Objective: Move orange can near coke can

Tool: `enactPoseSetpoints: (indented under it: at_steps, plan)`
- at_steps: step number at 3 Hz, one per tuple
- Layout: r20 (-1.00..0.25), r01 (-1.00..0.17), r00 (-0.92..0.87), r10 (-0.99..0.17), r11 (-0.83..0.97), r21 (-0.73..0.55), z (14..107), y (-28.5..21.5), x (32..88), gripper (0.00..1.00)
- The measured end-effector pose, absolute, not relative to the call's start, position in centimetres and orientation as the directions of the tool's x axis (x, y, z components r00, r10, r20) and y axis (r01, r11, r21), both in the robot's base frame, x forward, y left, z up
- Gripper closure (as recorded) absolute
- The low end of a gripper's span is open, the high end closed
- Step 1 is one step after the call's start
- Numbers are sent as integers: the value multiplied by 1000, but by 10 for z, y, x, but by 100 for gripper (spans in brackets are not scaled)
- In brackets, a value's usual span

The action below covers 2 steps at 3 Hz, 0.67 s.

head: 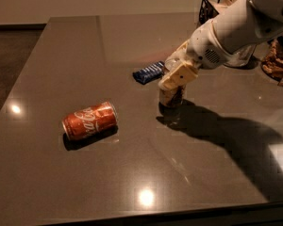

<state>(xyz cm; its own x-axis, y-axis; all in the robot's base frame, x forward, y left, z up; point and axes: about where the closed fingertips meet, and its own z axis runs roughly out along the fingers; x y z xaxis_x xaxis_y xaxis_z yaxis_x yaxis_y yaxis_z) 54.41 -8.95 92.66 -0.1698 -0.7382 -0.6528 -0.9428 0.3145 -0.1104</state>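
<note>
The orange can (171, 98) stands upright on the dark table (132, 173) right of centre; only its lower golden-tan part and its silver top show. My gripper (177, 77) comes in from the upper right, its cream fingers (180, 75) closed around the can's top. The coke can (90, 121), red-orange with white script, lies on its side to the left and a little nearer the front, well apart from the orange can.
A blue snack packet (149, 72) lies flat just behind the orange can. A black wire basket (216, 4) stands at the back right. Brown glossy items (277, 60) sit at the right edge. The table's front edge runs along the bottom.
</note>
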Motion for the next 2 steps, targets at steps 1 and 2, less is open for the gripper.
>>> enactPoseSetpoints:
  at_steps: [1, 2]
  plan:
    - [-676, -958, -101, -730, 254, -131, 943, -65, 533, 87]
    - [-687, -978, -23, -726, 160, -136, 946, -29, 519, 100]
